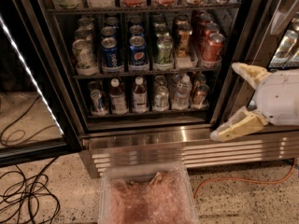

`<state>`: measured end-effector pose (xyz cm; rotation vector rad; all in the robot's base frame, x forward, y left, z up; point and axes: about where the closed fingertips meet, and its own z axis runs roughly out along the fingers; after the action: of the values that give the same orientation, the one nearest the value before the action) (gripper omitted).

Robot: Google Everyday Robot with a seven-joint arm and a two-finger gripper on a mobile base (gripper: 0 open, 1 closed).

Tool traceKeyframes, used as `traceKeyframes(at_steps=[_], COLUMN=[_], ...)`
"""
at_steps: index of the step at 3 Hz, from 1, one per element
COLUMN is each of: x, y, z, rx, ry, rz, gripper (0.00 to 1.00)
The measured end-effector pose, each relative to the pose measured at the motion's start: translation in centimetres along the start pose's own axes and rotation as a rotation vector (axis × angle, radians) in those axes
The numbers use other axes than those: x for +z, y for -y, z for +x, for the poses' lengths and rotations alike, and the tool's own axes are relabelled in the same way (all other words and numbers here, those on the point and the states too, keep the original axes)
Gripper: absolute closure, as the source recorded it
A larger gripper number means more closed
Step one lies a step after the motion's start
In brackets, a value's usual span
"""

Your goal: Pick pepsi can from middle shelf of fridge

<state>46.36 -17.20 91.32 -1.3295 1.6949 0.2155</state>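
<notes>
Inspected the fridge (154,146) from the front, looking down over its ribbed steel base grille. Located the gripper (225,101) at the right of the view, in front of the black frame to the right of the stocked bay and outside the shelves. Found the fingers (238,125) spread wide apart, one above the other, tips pointing left, holding nothing and touching no can. Located the pepsi can (138,52) upright in the front row of the middle shelf (140,73), third from the left, between a blue can with white lettering (110,54) and a green can (164,49). Placed the pepsi can well to the left of the fingers and clear of them, slightly above the upper fingertip, with the green can and a red can (212,46) in between. Noted small bottles (139,94) on the rack below. Noted a clear plastic bin (145,169) on the floor before the grille, with an orange cable (247,181) to its right and black cables (28,197) to its left.
</notes>
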Motion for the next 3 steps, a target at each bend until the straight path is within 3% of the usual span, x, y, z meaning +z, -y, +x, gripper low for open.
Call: traceKeyframes(at_steps=[1,3], x=[0.55,1.00], y=[1.16,0.95], z=[-1.66,-2.26], rx=[0.027,-0.002], ry=[0.053,0.061], rz=[0.062,0.046], gripper=[0.00,0.00])
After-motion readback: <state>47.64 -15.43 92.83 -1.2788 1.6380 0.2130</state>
